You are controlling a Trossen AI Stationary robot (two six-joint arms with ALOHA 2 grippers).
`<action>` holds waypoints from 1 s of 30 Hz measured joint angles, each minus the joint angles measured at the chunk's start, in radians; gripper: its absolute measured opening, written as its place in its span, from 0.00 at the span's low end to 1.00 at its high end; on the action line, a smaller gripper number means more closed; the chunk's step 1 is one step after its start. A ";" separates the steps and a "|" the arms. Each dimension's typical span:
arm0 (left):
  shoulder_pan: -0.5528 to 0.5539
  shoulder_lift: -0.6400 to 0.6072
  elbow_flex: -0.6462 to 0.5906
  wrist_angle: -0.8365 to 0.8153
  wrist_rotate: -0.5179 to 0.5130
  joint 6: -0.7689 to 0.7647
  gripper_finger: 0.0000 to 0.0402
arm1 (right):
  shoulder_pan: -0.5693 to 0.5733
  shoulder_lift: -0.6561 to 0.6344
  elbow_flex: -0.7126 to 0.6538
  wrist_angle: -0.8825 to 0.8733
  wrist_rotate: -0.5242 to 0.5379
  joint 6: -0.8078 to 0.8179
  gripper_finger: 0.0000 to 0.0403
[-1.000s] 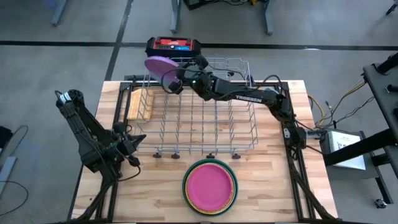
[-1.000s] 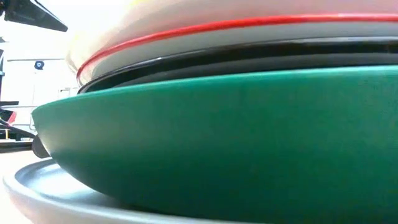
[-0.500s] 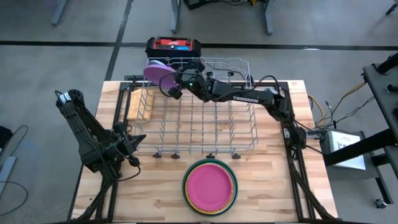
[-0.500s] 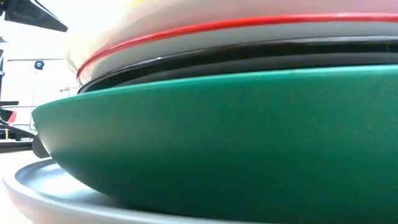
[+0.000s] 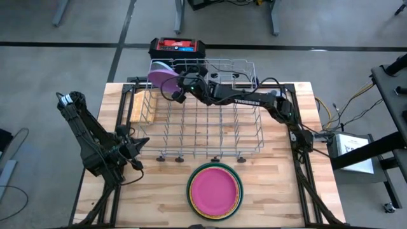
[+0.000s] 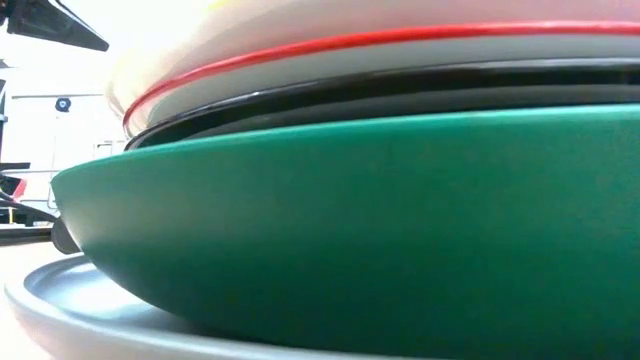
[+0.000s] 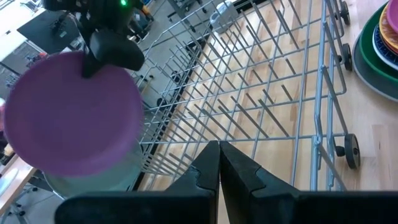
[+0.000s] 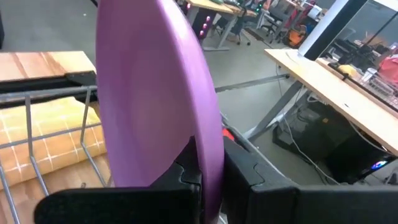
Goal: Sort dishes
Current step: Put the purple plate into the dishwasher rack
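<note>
A purple plate point(image 5: 162, 75) stands on edge over the far left corner of the silver wire rack point(image 5: 206, 114). My right gripper point(image 5: 177, 89) is shut on it, its arm reaching across the rack's far side. The same plate point(image 7: 71, 115) shows in the left wrist view, with something pale point(image 7: 93, 180) just behind its lower edge. A stack of plates point(image 5: 214, 191), pink on top and green beneath, lies flat near the table's front edge. My left gripper point(image 5: 141, 144) waits shut at the table's left, beside the rack. My right gripper pinches the purple plate's rim point(image 8: 210, 158) between its two fingers point(image 8: 186, 177), one on each face. The fingers slant down from the table's right onto the plate's upper edge point(image 7: 102, 62). The plate hangs nearly upright below them. Whether its lower edge touches the rack I cannot tell.
A folded yellow checked cloth sits at the rack's left end. A red and black box point(image 5: 178, 46) stands beyond the table's far edge. The low view is filled by the stack's green plate point(image 6: 350, 220) on a grey one point(image 6: 60, 300).
My right gripper has kept the purple plate over the rack's far left corner. The plate has tipped from a flatter tilt to nearly upright and has come lower.
</note>
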 joint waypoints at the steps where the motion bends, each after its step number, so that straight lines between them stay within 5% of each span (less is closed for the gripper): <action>1: 0.000 0.000 0.000 0.000 0.000 0.000 0.00 | 0.000 0.002 0.000 0.003 -0.003 0.001 0.05; 23: 0.000 0.000 0.000 0.000 -0.001 0.000 0.00 | 0.000 0.002 -0.011 -0.063 -0.067 0.084 0.05; 30: 0.000 0.000 0.000 0.000 -0.001 0.000 0.00 | 0.000 0.002 -0.011 -0.081 -0.072 0.120 0.13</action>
